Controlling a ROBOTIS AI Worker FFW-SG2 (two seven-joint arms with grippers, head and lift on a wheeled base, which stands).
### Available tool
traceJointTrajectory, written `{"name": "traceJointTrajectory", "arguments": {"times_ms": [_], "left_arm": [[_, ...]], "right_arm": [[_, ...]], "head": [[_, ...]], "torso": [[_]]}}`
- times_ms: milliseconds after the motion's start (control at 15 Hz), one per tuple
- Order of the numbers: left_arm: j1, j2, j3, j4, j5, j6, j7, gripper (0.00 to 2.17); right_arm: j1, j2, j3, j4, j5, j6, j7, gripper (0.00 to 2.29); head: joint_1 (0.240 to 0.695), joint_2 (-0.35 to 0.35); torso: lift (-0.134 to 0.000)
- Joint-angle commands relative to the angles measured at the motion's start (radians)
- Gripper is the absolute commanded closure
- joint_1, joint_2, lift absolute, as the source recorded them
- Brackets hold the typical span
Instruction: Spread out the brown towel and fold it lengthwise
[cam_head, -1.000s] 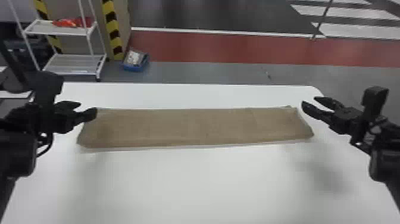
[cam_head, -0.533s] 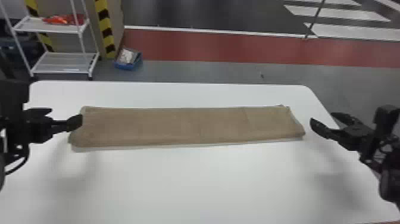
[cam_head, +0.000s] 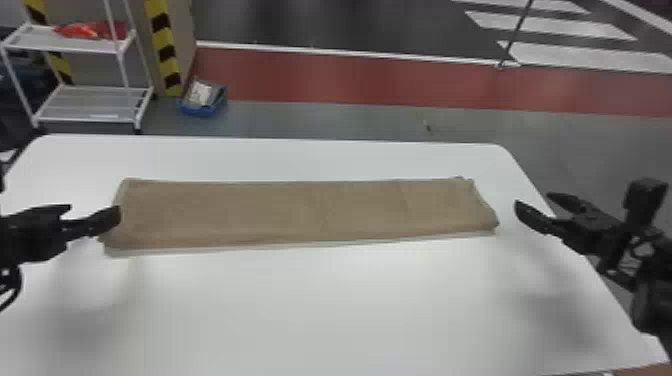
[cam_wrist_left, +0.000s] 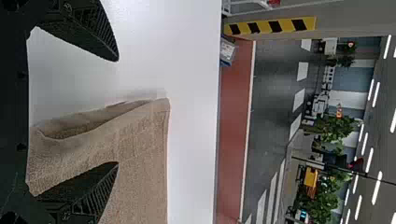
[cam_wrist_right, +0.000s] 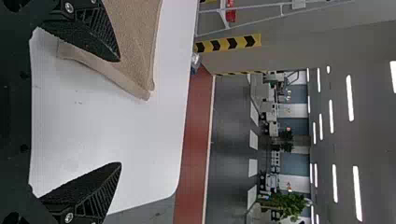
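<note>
Brown towel (cam_head: 300, 212): is lying as a long folded strip, running sideways across the white table (cam_head: 320, 310)
Towel's left end: is gaping a little between layers
Left gripper (cam_head: 94, 211): is hovering at that end, released, fingers standing apart
Right gripper (cam_head: 534, 200): is hanging just beyond the towel's right end, also released, fingers standing apart
Background: white shelf (cam_head: 90, 104) is standing past the table, blue box (cam_head: 202, 110) is sitting near it

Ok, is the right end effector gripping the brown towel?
No, the right end effector is open, its fingers apart, to the right of the towel.
</note>
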Motion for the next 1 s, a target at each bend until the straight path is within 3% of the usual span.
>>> {"name": "traceJointTrajectory", "arguments": {"times_ms": [0, 400, 467, 533, 733, 800, 933], "left_arm": [[0.0, -0.004, -0.002, 0.008, 0.006, 0.012, 0.0, 0.16], [0.0, -0.003, -0.005, 0.024, 0.021, 0.022, -0.025, 0.22], [-0.001, -0.003, -0.008, 0.024, 0.02, 0.022, -0.028, 0.3], [-0.001, -0.003, -0.01, 0.024, 0.02, 0.022, -0.031, 0.44], [-0.007, 0.001, -0.01, 0.021, 0.013, 0.08, -0.052, 1.12], [-0.007, 0.004, -0.008, 0.015, 0.013, 0.111, -0.055, 1.36], [-0.007, 0.007, -0.005, 0.0, 0.013, 0.151, -0.074, 1.45]], "right_arm": [[-0.025, 0.001, 0.059, 0.002, 0.011, 0.047, 0.004, 0.15], [-0.04, 0.009, 0.136, 0.032, 0.048, 0.078, 0.027, 0.29], [-0.04, 0.008, 0.145, 0.032, 0.051, 0.084, 0.034, 0.43], [-0.042, 0.008, 0.145, 0.032, 0.06, 0.102, 0.05, 0.55], [-0.047, 0.008, 0.15, 0.032, 0.075, 0.117, 0.07, 1.32], [-0.047, 0.006, 0.147, 0.032, 0.075, 0.117, 0.07, 1.46], [-0.047, 0.004, 0.144, 0.032, 0.072, 0.117, 0.082, 1.57]], "head": [[0.695, -0.154], [0.695, -0.113], [0.695, -0.112], [0.695, -0.111], [0.695, -0.107], [0.695, -0.107], [0.695, -0.109]], "torso": [[-0.125], [-0.125], [-0.125], [-0.125], [-0.125], [-0.125], [-0.125]]}}
